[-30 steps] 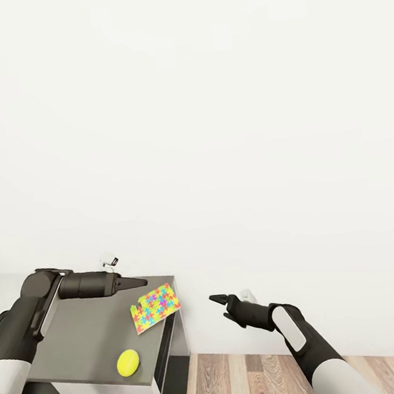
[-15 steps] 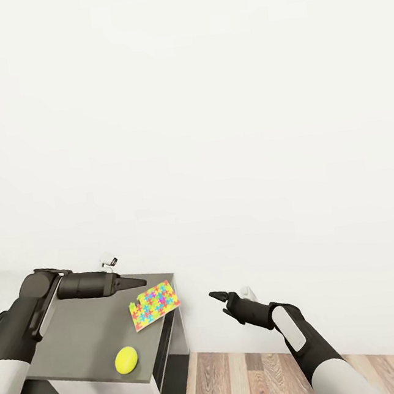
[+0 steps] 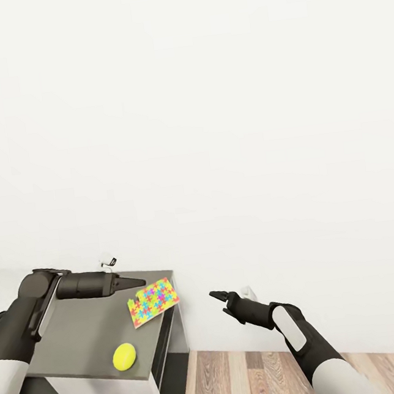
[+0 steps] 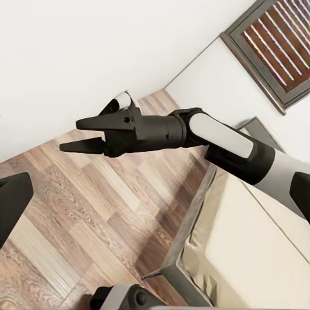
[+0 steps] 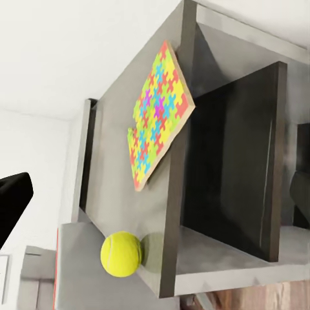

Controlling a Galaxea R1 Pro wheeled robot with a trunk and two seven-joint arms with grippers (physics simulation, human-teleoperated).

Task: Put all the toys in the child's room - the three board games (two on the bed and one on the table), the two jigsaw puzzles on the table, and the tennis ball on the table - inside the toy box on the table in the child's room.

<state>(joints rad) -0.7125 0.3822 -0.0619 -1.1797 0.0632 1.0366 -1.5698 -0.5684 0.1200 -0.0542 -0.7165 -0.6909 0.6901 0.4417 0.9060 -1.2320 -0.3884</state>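
White wall (image 3: 213,127) takes most of the head view; wood-plank floor (image 3: 243,373) runs along the bottom right. One table (image 3: 84,334) at lower left, grey top with an open dark side bay below its end. One bed (image 4: 258,252) in the left wrist view, beige mattress, next to a dark-framed window (image 4: 278,45).

Two arms up. Left gripper (image 3: 137,283) is held level just above the table's far right corner, tips beside the puzzle; the fingers are wide apart. Right gripper (image 3: 216,295) hangs over the floor, off the table's right end, near the wall; left wrist view shows its two fingers (image 4: 87,123) spread apart, nothing between them.

On the table: one jigsaw puzzle (image 3: 153,301), flat at the right edge, one corner overhanging. One tennis ball (image 3: 124,356), near the front right corner, apart from the puzzle.
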